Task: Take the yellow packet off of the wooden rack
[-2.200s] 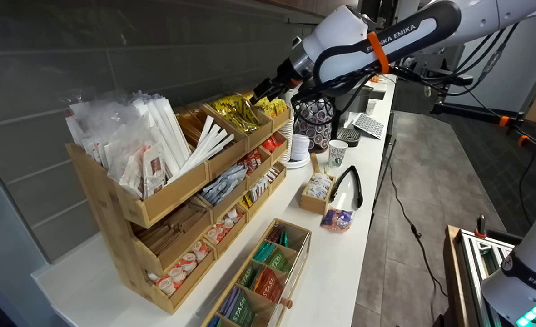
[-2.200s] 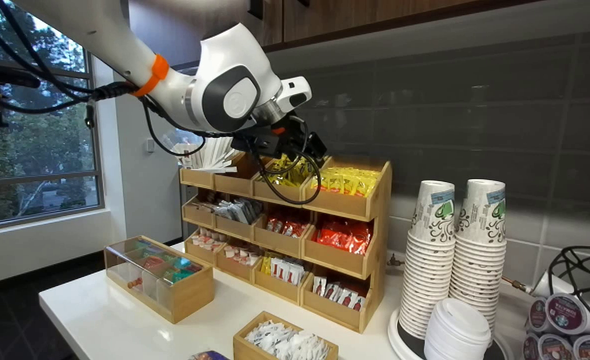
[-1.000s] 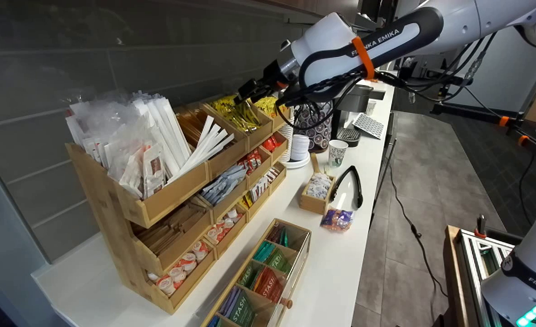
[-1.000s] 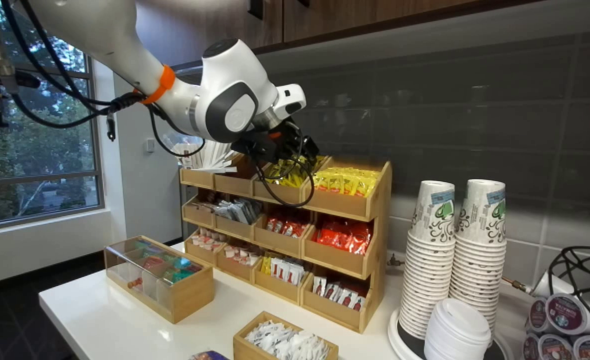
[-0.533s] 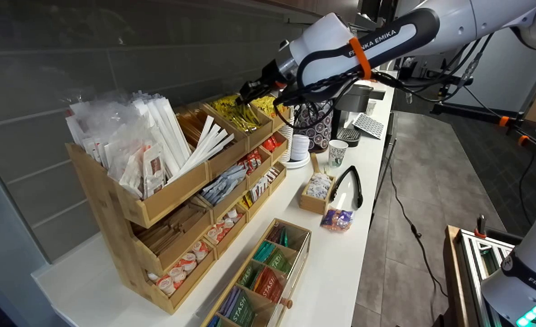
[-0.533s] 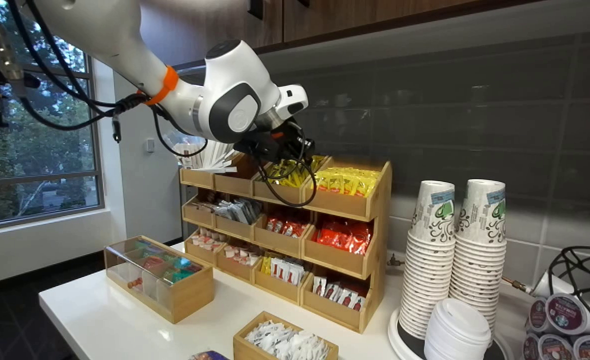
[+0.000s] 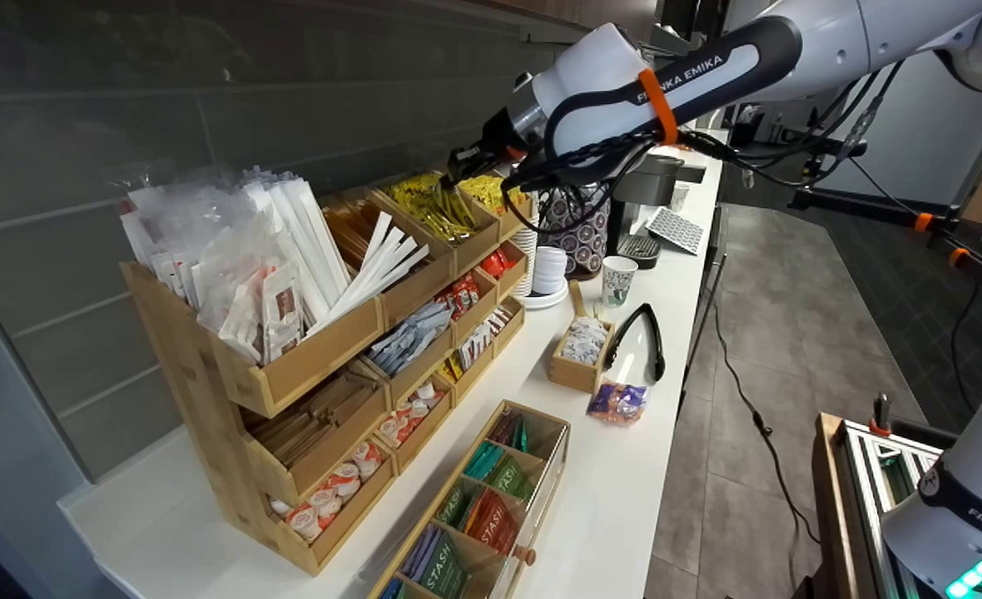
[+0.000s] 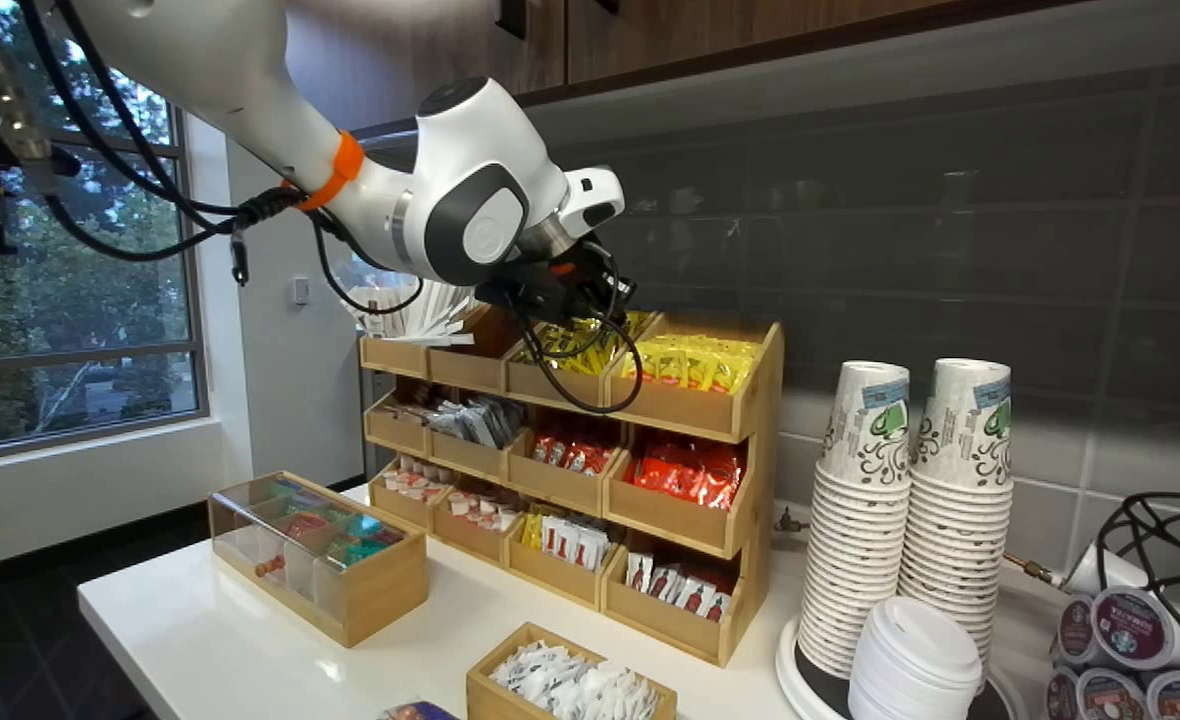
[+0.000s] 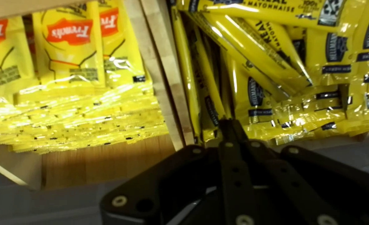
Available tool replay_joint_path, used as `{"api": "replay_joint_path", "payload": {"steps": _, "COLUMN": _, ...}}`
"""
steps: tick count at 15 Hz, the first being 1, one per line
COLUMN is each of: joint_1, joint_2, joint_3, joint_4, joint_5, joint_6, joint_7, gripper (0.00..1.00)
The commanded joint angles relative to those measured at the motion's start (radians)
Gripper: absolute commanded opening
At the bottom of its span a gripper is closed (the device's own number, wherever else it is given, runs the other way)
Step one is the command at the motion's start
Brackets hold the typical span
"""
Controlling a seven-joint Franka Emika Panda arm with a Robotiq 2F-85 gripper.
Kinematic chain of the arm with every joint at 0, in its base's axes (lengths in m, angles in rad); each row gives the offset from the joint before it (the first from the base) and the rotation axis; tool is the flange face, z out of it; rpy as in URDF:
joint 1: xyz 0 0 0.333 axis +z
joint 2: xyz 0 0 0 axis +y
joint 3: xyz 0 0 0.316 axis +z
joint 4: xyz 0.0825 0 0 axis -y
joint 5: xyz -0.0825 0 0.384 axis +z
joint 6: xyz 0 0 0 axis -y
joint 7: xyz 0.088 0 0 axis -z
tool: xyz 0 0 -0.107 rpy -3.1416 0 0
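The gripper [image 9: 232,124] is closed, hold unconfirmed; in wrist view, a yellow packet [image 9: 211,79] runs lengthwise from it, slightly left.

A: Camera placement, quick?

B: An exterior view sits high off an end of the wooden rack [image 7: 191,374], looking down and lengthwise along the counter [image 7: 616,482] — rack close, arm [image 7: 732,75] in from the picture's right.

A: And the rack front?

B: An exterior view faces it at a slant from a little above the rack's top, cup stacks [image 8: 855,560] near, window [image 8: 80,340] well beyond.

A: Wrist?

B: Close-up, looking onto the rack's top: yellow packets [image 9: 259,59] filling the upper half, gripper [image 9: 233,123] in from the bottom edge.

A: Overlap?

B: Both exterior views share rack, arm, tea box [image 8: 385,590], sachet box [image 7: 572,374] — opposite ends. Wrist shares the yellow packets with both.
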Motion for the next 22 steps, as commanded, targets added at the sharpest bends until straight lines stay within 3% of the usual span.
{"api": "replay_joint_path", "payload": {"steps": 1, "joint_1": 0.028, "joint_2": 0.0, "joint_3": -0.046, "joint_4": 0.009, "joint_5": -0.031, "joint_6": -0.009, "joint_7": 0.043, "gripper": 0.0}}
{"api": "replay_joint_path", "payload": {"steps": 5, "joint_1": 0.061, "joint_2": -0.02, "joint_3": -0.093, "joint_4": -0.004, "joint_5": -0.052, "joint_6": -0.022, "joint_7": 0.104, "gripper": 0.0}}
{"api": "replay_joint_path", "payload": {"steps": 10, "joint_1": 0.044, "joint_2": -0.069, "joint_3": -0.034, "joint_4": -0.041, "joint_5": 0.021, "joint_6": -0.03, "joint_7": 0.104, "gripper": 0.0}}
{"api": "replay_joint_path", "payload": {"steps": 14, "joint_1": 0.051, "joint_2": -0.125, "joint_3": -0.029, "joint_4": -0.078, "joint_5": 0.039, "joint_6": -0.039, "joint_7": 0.122, "gripper": 0.0}}
{"api": "replay_joint_path", "payload": {"steps": 22, "joint_1": 0.055, "joint_2": -0.267, "joint_3": -0.085, "joint_4": -0.183, "joint_5": -0.052, "joint_6": -0.049, "joint_7": 0.219, "gripper": 0.0}}
